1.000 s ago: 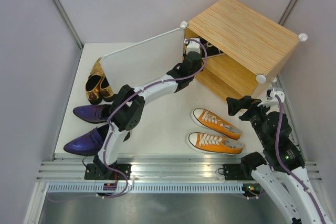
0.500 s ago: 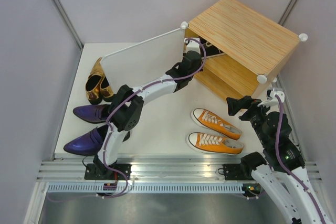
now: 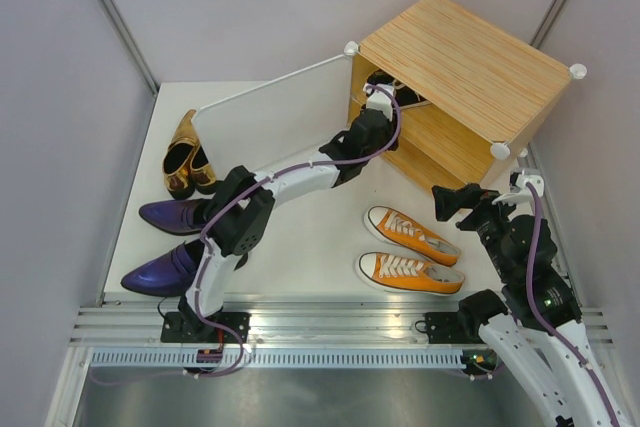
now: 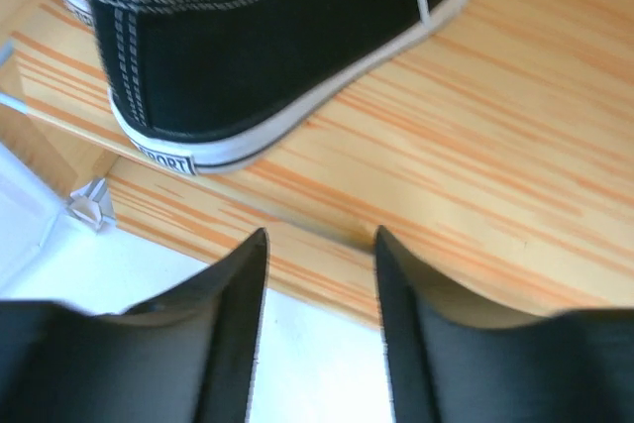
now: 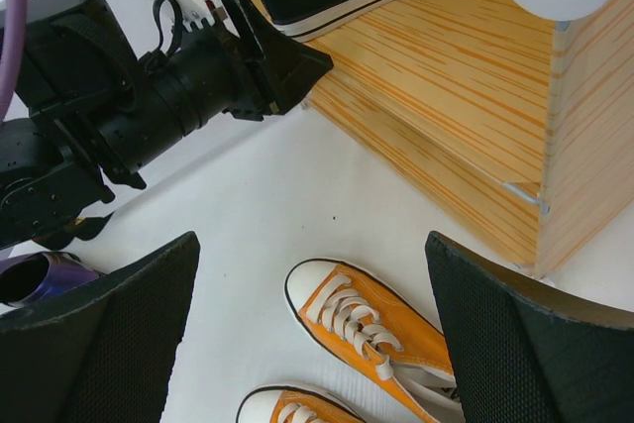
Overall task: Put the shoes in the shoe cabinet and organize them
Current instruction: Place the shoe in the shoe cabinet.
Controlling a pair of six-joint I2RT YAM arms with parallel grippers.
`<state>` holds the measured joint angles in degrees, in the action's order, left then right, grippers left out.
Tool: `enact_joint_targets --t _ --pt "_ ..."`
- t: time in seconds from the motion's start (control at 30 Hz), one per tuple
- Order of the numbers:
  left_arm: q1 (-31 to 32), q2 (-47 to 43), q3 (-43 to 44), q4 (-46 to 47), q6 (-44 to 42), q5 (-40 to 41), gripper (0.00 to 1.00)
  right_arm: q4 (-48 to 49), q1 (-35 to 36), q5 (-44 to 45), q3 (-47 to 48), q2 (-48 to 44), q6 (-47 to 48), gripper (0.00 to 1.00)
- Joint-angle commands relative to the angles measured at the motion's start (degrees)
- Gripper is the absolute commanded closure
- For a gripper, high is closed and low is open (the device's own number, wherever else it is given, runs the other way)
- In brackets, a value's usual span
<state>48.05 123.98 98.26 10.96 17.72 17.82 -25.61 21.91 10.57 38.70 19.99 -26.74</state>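
L fingers (image 4: 218, 344) apart, empty; 2 blk sneakers (image 4: 248, 37) on cabinet (image 3: 470, 67) shelf (image 4: 495, 146).

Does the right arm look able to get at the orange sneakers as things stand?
Probably yes. The right gripper hangs open right above the orange sneakers, nothing lies between them, and the left gripper is away at the shoe cabinet.

The cabinet (image 3: 470, 62) is pale, orange-striped wood, its door (image 3: 275, 112) white. The black sneakers have white laces and stitching. Other sneakers (image 3: 412, 235) are orange, pumps (image 3: 183, 155) gold, loafers (image 3: 160, 269) purple.
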Motion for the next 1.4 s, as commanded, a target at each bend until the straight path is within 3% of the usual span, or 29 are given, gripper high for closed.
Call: enact_joint_targets --t 0.0,0.07,0.33,0.43,0.6,0.77,1.07,1.37 --pt "0.02 -4.80 -3.41 4.85 -3.65 -3.31 0.45 2.23 0.24 -0.46 -0.38 -0.56 0.20 0.02" --pt "-0.24 -5.50 -4.56 5.65 -4.88 -5.24 0.31 2.14 0.32 -0.46 -0.38 -0.65 0.20 0.02" --pt "-4.45 -11.47 -11.24 6.26 -1.12 -10.26 0.27 2.23 0.32 -0.11 -0.46 -0.74 0.20 0.02" --pt "-6.39 -14.99 -15.80 7.40 0.04 -12.11 0.42 2.14 0.32 0.07 -0.47 -0.92 0.20 0.02" --pt "-8.67 -17.55 -17.58 9.00 0.21 -12.11 0.48 2.14 0.32 0.07 -0.38 -0.83 0.20 0.02" --pt "-9.99 -13.69 -11.71 6.09 0.74 -10.80 0.59 2.23 0.32 0.15 -0.46 -1.00 0.11 0.02" --pt "-10.08 -6.39 -1.85 2.40 1.44 -13.86 0.65 2.23 0.32 0.24 -0.38 -1.09 0.37 0.02" --pt "-9.91 -3.31 0.27 1.87 2.06 -14.75 0.70 2.23 0.32 0.15 -0.38 -0.83 0.37 0.02"
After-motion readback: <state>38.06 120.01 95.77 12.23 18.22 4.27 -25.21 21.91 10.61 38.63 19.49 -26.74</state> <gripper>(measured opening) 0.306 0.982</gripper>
